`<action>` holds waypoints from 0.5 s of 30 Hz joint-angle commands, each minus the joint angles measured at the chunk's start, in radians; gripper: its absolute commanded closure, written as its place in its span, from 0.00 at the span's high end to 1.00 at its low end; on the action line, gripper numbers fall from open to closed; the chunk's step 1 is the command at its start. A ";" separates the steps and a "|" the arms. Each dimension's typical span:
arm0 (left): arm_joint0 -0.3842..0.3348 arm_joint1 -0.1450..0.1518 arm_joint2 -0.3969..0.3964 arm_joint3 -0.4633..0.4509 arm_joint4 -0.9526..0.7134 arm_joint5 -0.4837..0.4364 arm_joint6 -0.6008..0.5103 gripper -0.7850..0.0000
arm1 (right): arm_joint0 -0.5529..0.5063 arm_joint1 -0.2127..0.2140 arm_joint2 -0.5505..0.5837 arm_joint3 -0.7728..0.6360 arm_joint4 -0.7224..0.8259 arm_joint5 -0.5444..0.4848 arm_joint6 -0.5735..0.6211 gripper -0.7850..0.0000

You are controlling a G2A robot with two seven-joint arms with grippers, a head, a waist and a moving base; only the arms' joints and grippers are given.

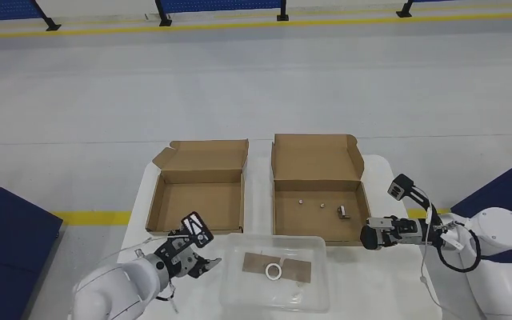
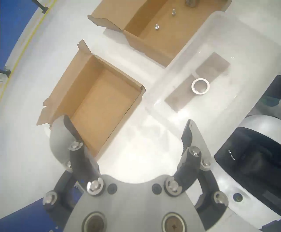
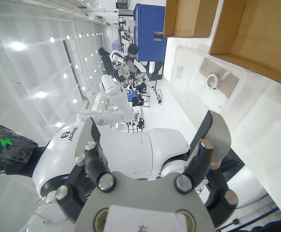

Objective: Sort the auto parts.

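A metal ring (image 1: 274,271) (image 2: 200,86) (image 3: 213,81) lies in the clear plastic tray (image 1: 308,298) (image 2: 241,39) (image 3: 191,72) at the table's front. The right cardboard box (image 1: 318,228) (image 2: 153,48) holds two small bolts (image 1: 301,201) (image 2: 157,26) and a small metal block (image 1: 342,211). The left cardboard box (image 1: 196,220) (image 2: 103,98) (image 3: 186,19) has nothing in it. My left gripper (image 1: 200,264) (image 2: 129,134) hangs open by the tray's left end, near the left box's front corner. My right gripper (image 1: 366,237) (image 3: 151,129) stands open at the right box's front right corner, holding nothing.
A brown paper strip (image 1: 276,267) (image 2: 197,81) lies under the ring in the tray. Both boxes have lids folded back toward the far side. Bare white table (image 1: 376,280) lies right of the tray.
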 commanded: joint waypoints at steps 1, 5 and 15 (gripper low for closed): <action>0.000 0.004 0.013 -0.026 0.034 -0.033 -0.019 1.00 | 0.000 0.000 0.000 0.000 0.000 0.000 0.000 1.00; -0.033 0.007 0.087 -0.069 0.001 -0.050 -0.177 1.00 | 0.000 0.000 0.000 0.000 0.000 0.000 0.000 1.00; -0.334 0.040 0.478 0.011 -0.143 0.166 -0.496 1.00 | 0.000 0.000 0.000 0.000 0.000 0.000 0.000 1.00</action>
